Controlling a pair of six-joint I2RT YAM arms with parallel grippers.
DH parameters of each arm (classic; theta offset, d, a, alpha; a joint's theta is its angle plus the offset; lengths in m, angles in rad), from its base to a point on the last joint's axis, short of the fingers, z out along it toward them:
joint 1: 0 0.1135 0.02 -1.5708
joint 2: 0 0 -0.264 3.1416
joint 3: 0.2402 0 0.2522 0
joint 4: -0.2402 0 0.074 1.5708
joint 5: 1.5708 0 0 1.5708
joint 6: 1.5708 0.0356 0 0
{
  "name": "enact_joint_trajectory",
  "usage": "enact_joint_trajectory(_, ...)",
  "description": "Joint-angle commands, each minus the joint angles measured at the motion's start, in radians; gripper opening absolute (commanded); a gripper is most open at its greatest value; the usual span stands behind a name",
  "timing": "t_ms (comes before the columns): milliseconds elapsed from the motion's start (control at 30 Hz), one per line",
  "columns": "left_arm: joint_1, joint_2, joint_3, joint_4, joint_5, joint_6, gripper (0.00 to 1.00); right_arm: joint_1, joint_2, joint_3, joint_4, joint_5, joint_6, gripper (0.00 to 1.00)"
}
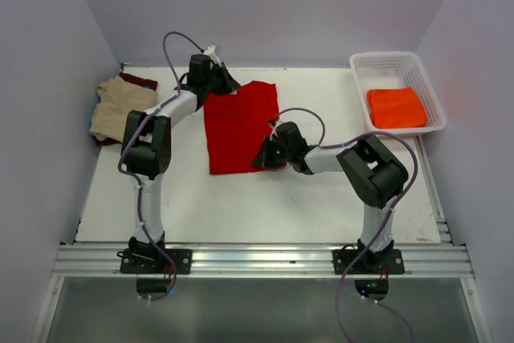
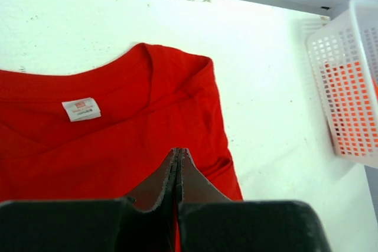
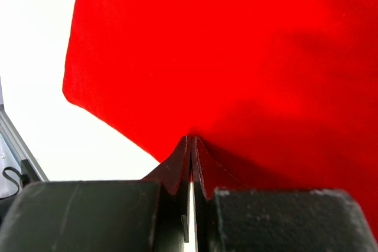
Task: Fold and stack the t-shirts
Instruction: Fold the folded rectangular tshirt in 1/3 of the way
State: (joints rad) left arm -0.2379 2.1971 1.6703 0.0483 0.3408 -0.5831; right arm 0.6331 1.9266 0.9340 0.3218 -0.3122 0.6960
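Observation:
The bright red t-shirt (image 1: 239, 126) lies partly folded in the middle of the table. Its white neck label (image 2: 81, 109) and collar face the far edge. My left gripper (image 1: 221, 82) is at the shirt's far left corner; in the left wrist view (image 2: 178, 150) its jaws are shut and empty above the red cloth. My right gripper (image 1: 263, 157) is at the shirt's near right edge; in the right wrist view (image 3: 191, 138) it is shut on the red cloth (image 3: 236, 57). A tan t-shirt (image 1: 120, 106) lies on a dark maroon one (image 1: 143, 80) at the far left. A folded orange t-shirt (image 1: 396, 108) lies in the basket.
A white plastic basket (image 1: 384, 61) stands at the far right corner and also shows in the left wrist view (image 2: 348, 39). Walls close in the table on three sides. An aluminium rail (image 1: 265, 261) runs along the near edge.

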Motion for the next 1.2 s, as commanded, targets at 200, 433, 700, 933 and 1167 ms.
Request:
enact_joint_trajectory(200,-0.015,-0.528,-0.641,0.168,-0.009,0.022,0.31,0.005,-0.049,-0.051,-0.090,0.013,-0.076,0.00)
enact_joint_trajectory(433,-0.127,-0.945,-1.012,0.030,-0.167,-0.007,0.61,0.005,-0.126,0.046,-0.099,-0.091,-0.113,0.21)
enact_joint_trajectory(700,-0.189,-1.214,-1.276,-0.045,-0.256,-0.020,0.82,0.005,-0.333,0.087,-0.441,0.296,-0.147,0.76)
enact_joint_trajectory(933,-0.189,-1.139,-1.414,0.116,-0.209,-0.057,0.83,-0.001,-0.400,0.039,-0.593,0.538,-0.128,0.76)
enact_joint_trajectory(1167,-0.178,-1.073,-1.508,0.333,-0.166,-0.098,0.83,-0.021,-0.456,-0.072,-0.555,0.515,-0.109,0.72)
